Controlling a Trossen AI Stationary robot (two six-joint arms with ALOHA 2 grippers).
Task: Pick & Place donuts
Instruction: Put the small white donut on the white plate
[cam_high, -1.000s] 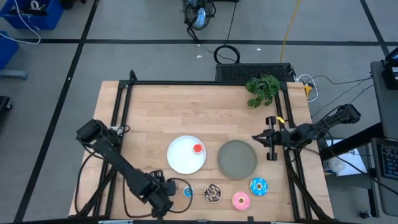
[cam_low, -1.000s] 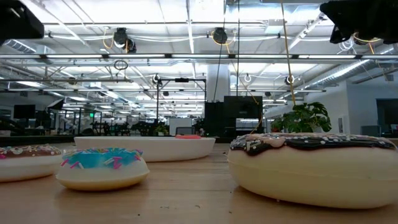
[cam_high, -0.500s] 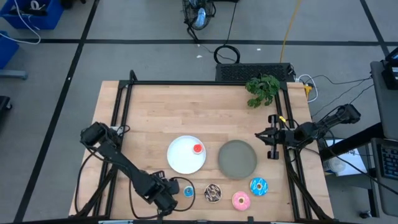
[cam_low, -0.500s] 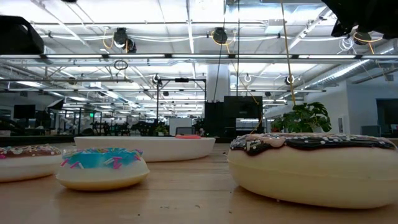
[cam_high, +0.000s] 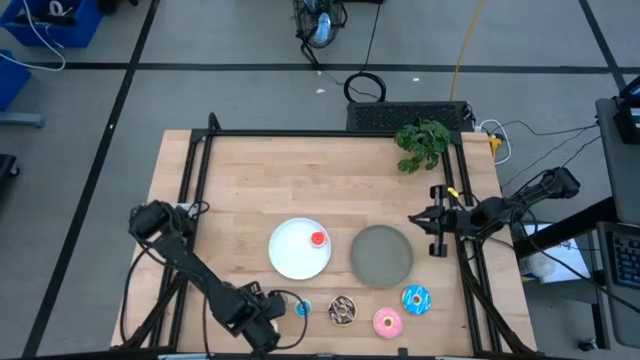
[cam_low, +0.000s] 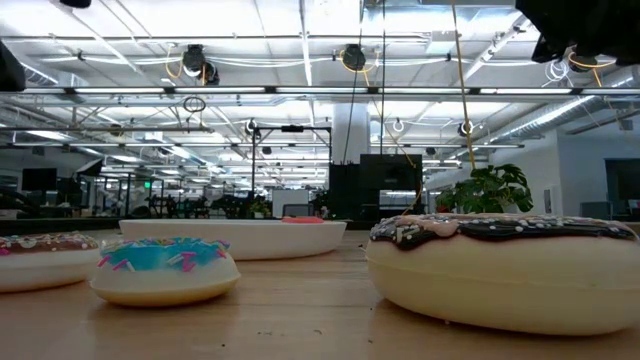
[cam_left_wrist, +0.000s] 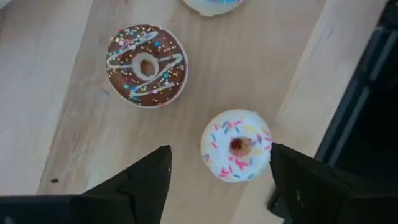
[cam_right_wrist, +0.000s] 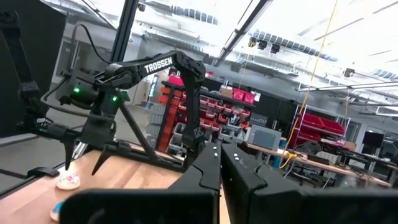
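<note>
Hovering at the table's (cam_high: 240, 170) near edge, the left gripper (cam_left_wrist: 217, 171) spreads its jaws wide around a small sprinkled donut (cam_left_wrist: 236, 145), gripping nothing. The right gripper (cam_high: 432, 222) waits closed at the right edge.

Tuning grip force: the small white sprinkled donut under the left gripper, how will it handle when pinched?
Probably soft: the small white sprinkled donut looks like matte squishy foam, so it may slip between the left gripper fingers. It lies flat on the table, so rolling seems unlikely unless tipped on edge. Likely light for its size, easily nudged sideways.
</note>
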